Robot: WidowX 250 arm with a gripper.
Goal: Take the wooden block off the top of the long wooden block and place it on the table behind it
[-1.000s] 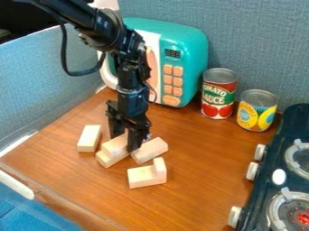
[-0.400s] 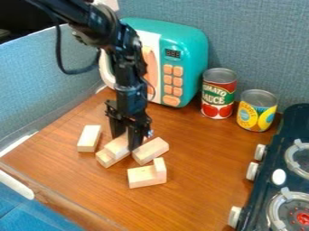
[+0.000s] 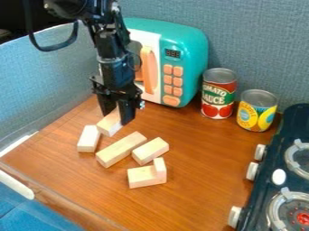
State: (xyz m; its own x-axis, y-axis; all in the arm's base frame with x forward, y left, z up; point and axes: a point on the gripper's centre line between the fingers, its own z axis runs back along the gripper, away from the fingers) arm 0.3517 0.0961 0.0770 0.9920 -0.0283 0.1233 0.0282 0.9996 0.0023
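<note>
Gripper: the black gripper (image 3: 118, 118) is hanging over the table's (image 3: 199, 194) left part, its two fingers pinching a held block (image 3: 109, 124) of pale wood.
Held block: it is tilting between the fingers, just behind the left block (image 3: 89, 138); whether the two are touching is hard to tell.
Change: the held block, lying on the long block (image 3: 121, 149) a moment earlier, is now hanging up and away toward the microwave side, the arm having moved with it.
Long block: it is now showing its whole top, lying slantwise between the left block and the right block (image 3: 150, 150).
Front pair: a flat block (image 3: 143, 177) is lying nearest the camera, a small upright piece (image 3: 160, 168) standing at its right end; both are keeping their places.
Cans: a red can (image 3: 219, 94) and a yellow can (image 3: 258, 110) are standing upright, their contents hidden.
Toy microwave (image 3: 196, 67): it is standing behind, its interior mostly hidden.
Stove (image 3: 278, 176): it is bordering the right side.
</note>
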